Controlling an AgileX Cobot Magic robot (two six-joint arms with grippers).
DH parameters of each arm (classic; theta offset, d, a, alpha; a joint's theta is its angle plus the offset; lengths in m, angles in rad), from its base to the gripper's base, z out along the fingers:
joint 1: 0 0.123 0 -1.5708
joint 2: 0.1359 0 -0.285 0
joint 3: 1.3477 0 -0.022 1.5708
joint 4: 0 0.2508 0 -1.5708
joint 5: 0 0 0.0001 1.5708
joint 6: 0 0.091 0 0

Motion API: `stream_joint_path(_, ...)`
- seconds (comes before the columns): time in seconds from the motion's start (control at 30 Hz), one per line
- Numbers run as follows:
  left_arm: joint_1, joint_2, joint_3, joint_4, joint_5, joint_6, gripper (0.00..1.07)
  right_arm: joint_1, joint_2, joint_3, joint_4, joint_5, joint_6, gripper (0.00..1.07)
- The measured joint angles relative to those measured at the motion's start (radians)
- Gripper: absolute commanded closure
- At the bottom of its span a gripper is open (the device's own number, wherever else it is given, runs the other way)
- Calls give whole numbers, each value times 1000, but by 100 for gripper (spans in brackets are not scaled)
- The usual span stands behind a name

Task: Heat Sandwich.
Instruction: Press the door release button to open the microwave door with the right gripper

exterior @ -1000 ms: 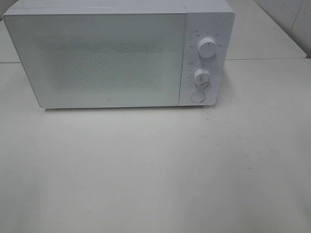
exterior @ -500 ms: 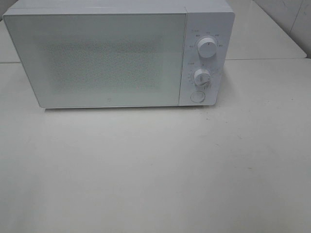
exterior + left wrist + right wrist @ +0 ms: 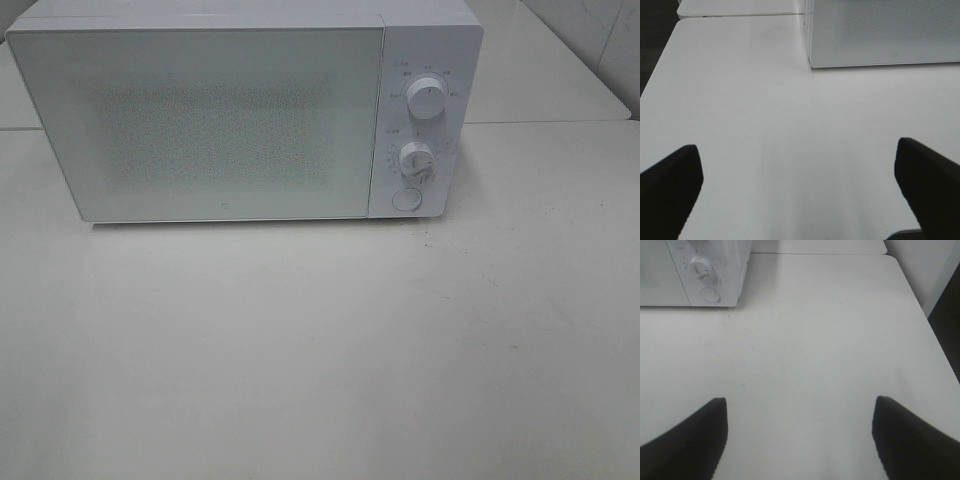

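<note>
The sandwich is out of view in every frame. A white microwave (image 3: 245, 110) stands at the back of the table with its door (image 3: 200, 125) shut; two knobs (image 3: 426, 98) and a round button (image 3: 405, 199) sit on its right panel. Neither arm shows in the exterior view. In the left wrist view my left gripper (image 3: 797, 172) stands wide open over bare table, the microwave's corner (image 3: 812, 62) ahead of it. My right gripper (image 3: 800, 427) also stands open and holds nothing, with the microwave's control panel (image 3: 707, 275) ahead of it.
The white table (image 3: 320, 340) stretches in front of the microwave. A second table top (image 3: 540, 70) adjoins behind it. The table's right edge (image 3: 935, 335) and left edge (image 3: 660, 65) drop to a dark floor.
</note>
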Motion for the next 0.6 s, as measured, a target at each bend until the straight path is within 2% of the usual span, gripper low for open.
stream_joint_path(0.6,0,0,0,0,0,0,5,0,0,0,0,0,0,31)
